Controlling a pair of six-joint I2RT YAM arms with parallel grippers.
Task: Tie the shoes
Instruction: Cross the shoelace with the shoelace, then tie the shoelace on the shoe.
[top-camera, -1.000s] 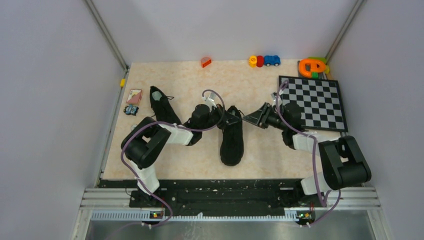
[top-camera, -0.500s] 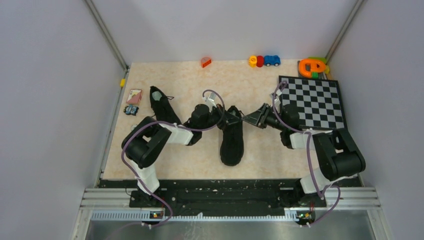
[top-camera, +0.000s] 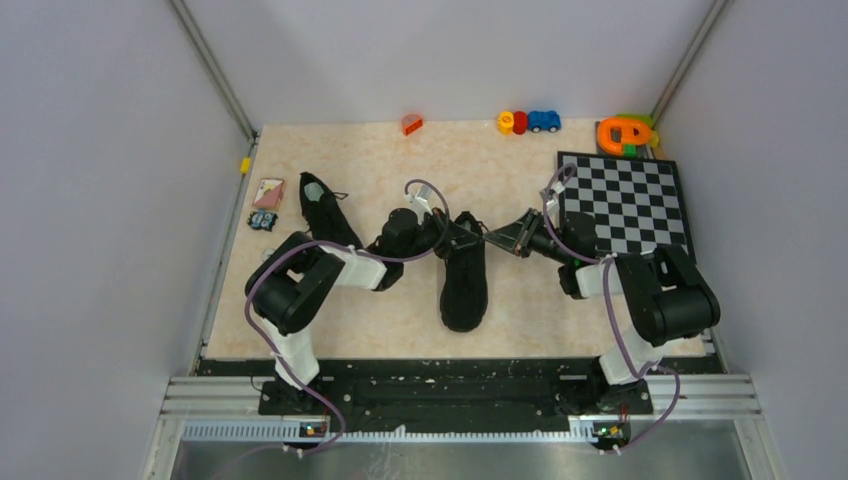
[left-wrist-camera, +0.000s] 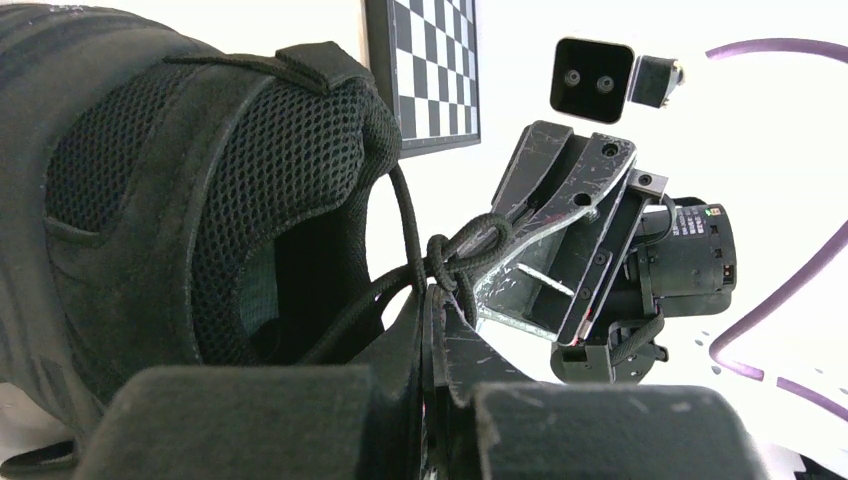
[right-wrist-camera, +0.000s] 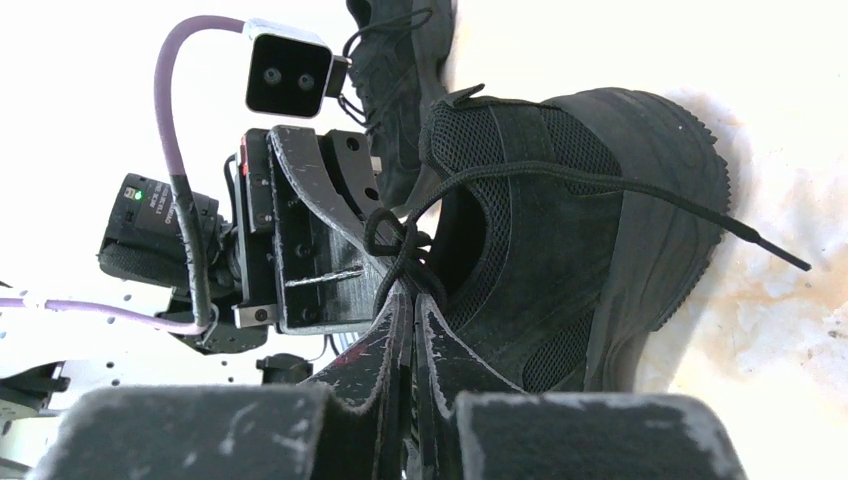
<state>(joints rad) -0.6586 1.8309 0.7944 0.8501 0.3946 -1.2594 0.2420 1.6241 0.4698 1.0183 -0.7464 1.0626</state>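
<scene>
Shoe (top-camera: 463, 290) lies under left pincer (top-camera: 464, 238) and right pincer (top-camera: 491, 238), laces (left-wrist-camera: 462, 248) pinched.

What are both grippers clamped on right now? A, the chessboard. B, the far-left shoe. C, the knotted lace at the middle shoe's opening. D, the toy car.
C: the left gripper and the right gripper meet tip to tip, both closed on the lace knot by the collar of the middle shoe.
</scene>
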